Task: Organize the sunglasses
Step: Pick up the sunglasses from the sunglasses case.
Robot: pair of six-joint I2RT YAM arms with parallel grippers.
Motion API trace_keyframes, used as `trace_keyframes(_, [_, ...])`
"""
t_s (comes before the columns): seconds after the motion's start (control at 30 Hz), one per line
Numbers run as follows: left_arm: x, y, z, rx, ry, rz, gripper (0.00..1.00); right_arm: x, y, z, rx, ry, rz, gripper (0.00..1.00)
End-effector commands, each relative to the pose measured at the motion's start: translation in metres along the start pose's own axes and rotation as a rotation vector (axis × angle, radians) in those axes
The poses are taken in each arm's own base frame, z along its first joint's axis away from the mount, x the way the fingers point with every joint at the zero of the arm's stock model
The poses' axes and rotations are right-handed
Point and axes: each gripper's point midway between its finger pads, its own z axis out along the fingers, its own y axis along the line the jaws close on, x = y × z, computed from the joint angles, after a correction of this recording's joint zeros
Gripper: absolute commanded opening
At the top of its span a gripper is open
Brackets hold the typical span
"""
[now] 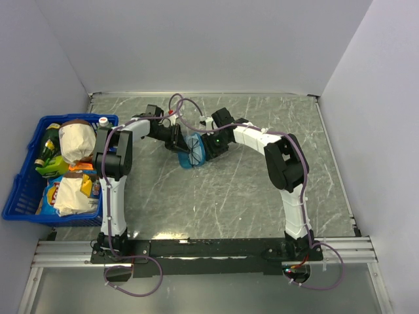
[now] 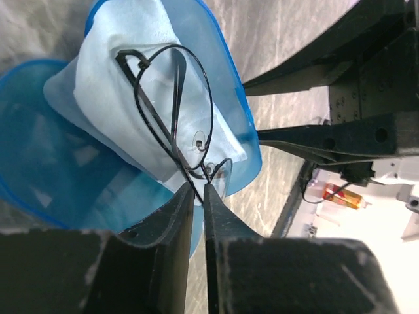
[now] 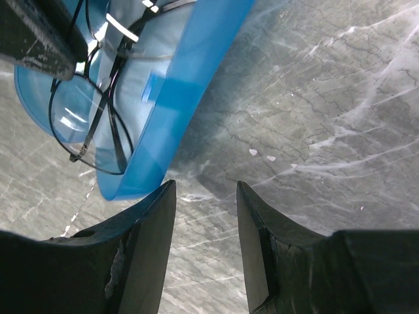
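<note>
From my station I see the sunglasses lying in the open blue case, which sits mid-desk, somewhat nearer the far edge than the near one. Their frame is very thin black wire around clear oval lenses, and the slim arms are folded across them. Under them is a soft, pale-blue cloth, rumpled at its edges and spread over the lower shell. The case is a translucent, glossy plastic clamshell with rounded ends. Its two halves are hinged apart.

My left gripper is down at the rim of the case. Its matte black fingers are drawn to a narrow slit, with the wire near the bridge running between the tips. I cannot tell whether they are pressing on the wire or only flanking it.

My right gripper hangs just beside the case on its other side, over bare desk. Its scuffed black jaws are spread and have nothing between them. The desk surface is grey-green with white marble-like veining and a dull sheen.

Against the left edge of the desk is a blue plastic lattice basket filled with crinkly snack bags and a bottle.
</note>
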Motion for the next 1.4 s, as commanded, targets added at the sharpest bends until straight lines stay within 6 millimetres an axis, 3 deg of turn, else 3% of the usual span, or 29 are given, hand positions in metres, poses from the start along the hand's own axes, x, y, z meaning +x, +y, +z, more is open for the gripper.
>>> trace_keyframes(0.0, [-0.008,-0.028,-0.01,0.087,-0.024,0.05,0.16,-0.015,0.01,-0.011,-0.017,-0.045,-0.028,0.49])
trace_keyframes(0.37, [-0.011,-0.035,-0.013,0.137,-0.033,0.012,0.15,-0.013,0.014,-0.008,-0.02,-0.035,-0.039,0.49])
trace_keyframes(0.67, [-0.009,-0.02,-0.013,0.132,-0.064,-0.047,0.15,-0.012,0.016,-0.006,-0.02,-0.028,-0.044,0.49])
trace_keyframes(0.97, [-0.009,-0.018,-0.013,0.122,-0.074,-0.066,0.19,-0.012,0.018,-0.006,0.001,-0.025,-0.061,0.49])
trace_keyframes(1.2, [-0.009,-0.017,-0.014,0.113,-0.081,-0.073,0.19,-0.024,0.019,-0.022,-0.006,-0.07,-0.063,0.52])
trace_keyframes(1.37, [-0.011,-0.019,-0.018,0.122,-0.088,-0.069,0.18,-0.029,0.029,-0.038,-0.132,-0.092,-0.031,0.58])
